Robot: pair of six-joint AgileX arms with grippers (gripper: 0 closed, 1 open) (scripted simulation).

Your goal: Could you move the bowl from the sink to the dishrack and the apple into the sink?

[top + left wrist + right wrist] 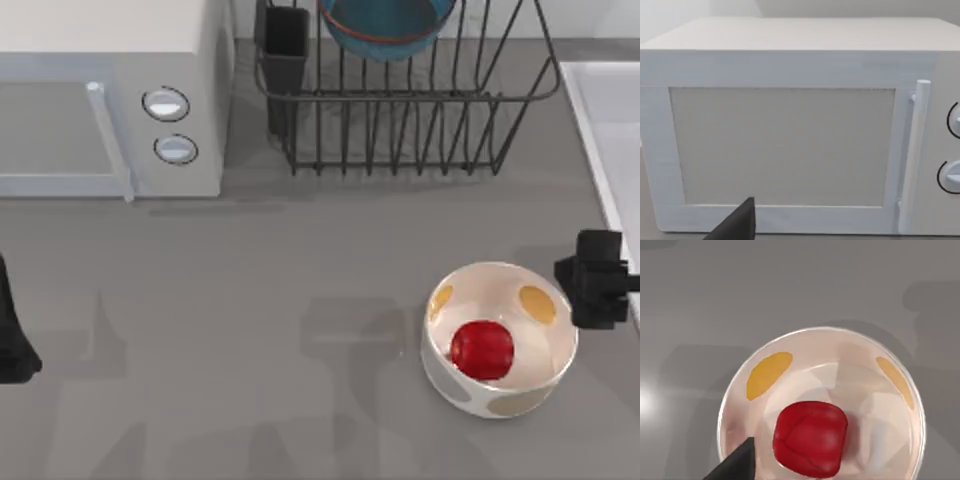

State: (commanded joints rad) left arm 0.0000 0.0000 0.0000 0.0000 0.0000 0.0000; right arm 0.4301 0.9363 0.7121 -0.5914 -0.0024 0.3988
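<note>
The teal-blue bowl (pixel 384 24) with its reddish band stands inside the dark wire dishrack (pixel 420 120) at the back of the table. A red apple (pixel 482 349) (pixel 811 437) lies in a white bowl with yellow and tan spots (pixel 535 303) (pixel 769 372) at the front right. My right gripper (pixel 598 278) hovers just right of that spotted bowl, beside its rim and above the table. The pale sink (pixel 612 120) sits at the right edge. My left gripper (pixel 12 342) is parked at the far left edge.
A white microwave (pixel 100 95) (pixel 790 140) with two round knobs and a vertical door handle fills the back left, facing the left wrist camera. A black utensil cup (pixel 286 45) sits at the dishrack's left corner. Bare grey tabletop (pixel 250 330) spans the middle and front.
</note>
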